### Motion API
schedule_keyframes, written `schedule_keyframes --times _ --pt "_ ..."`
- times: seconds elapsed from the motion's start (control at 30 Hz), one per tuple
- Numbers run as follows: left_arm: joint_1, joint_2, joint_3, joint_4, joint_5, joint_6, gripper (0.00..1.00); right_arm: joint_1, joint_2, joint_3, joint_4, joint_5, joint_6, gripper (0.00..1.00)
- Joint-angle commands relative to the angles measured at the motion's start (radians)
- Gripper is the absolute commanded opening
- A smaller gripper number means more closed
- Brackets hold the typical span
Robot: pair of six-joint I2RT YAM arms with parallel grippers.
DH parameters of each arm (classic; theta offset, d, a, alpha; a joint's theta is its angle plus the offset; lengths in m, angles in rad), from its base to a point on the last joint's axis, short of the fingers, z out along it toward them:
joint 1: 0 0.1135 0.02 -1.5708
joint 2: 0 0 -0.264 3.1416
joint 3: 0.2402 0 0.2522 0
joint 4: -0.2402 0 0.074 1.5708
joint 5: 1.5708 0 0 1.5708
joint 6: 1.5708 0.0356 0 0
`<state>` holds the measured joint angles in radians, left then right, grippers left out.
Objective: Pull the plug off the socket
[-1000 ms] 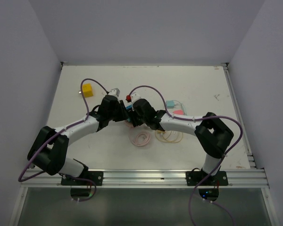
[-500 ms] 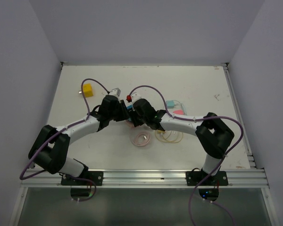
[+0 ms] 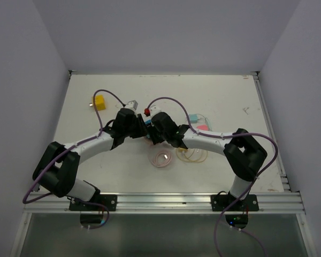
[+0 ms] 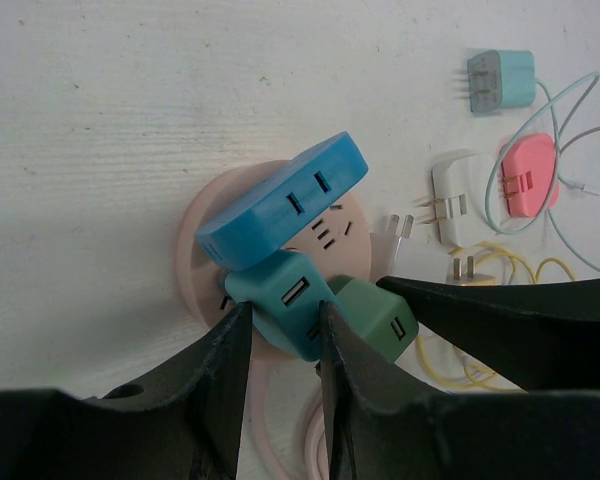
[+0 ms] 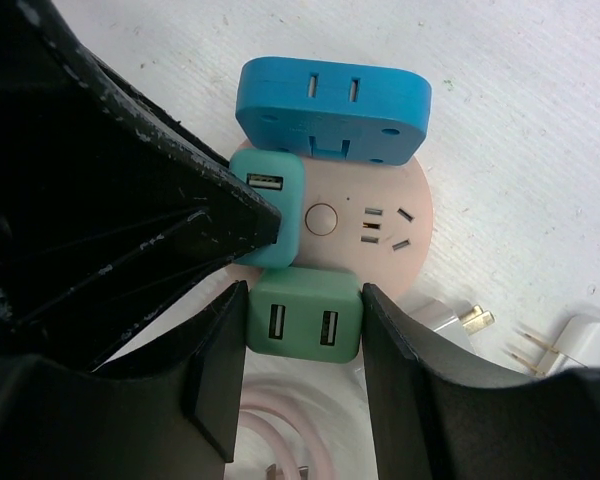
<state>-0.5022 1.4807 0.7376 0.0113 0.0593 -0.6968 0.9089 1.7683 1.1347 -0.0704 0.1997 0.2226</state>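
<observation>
Socket point(image 5: 385, 225): 1 round pink unit lying flat on the white table point(image 3: 224, 91), near the table's middle, between the 2 arm tips. It carries 3 plugged-in bodies: 1 blue adapter point(image 5: 330, 95) on its far edge, 1 teal plug point(image 5: 272, 215) with 1 USB port, and 1 green plug point(image 5: 305, 325) with 2 USB ports on its near edge; the teal and green bodies touch at a corner. The socket's bare face shows 1 round button and 1 free group of slots. Left gripper point(image 4: 285, 310): its 2 fingers straddle the teal plug and press on its opposite sides, jaws clamped on it. Right gripper point(image 5: 305, 300): its 2 fingers lie against the 2 flanks of the green plug, jaws clamped on it likewise. The 2 grippers meet tip to tip over the socket, nearly touching. Beside the socket, toward the right arm, lie at least 4 loose chargers: 1 teal charger point(image 4: 502, 80), 1 pink charger point(image 4: 530, 175) wrapped in a pale cable, and 2 white chargers point(image 4: 448, 192) with 2 prongs each. On the near side lie 2 cable coils, 1 pink coil point(image 3: 161, 158) and 1 yellow coil point(image 3: 191, 155). Well apart at the far left stands 1 yellow cube point(image 3: 99, 102).
</observation>
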Motion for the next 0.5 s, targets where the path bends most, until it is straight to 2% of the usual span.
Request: schedule_keyframes --times 0.0,0.47 --pt "-0.002 0.127 -0.104 -0.353 -0.111 0.066 0.35 0.024 -0.187 0.071 0.181 -0.019 0.015 0.0" --pt "-0.016 0.133 -0.092 -0.364 -0.125 0.062 0.35 0.024 -0.199 0.051 0.23 -0.037 0.04 0.0"
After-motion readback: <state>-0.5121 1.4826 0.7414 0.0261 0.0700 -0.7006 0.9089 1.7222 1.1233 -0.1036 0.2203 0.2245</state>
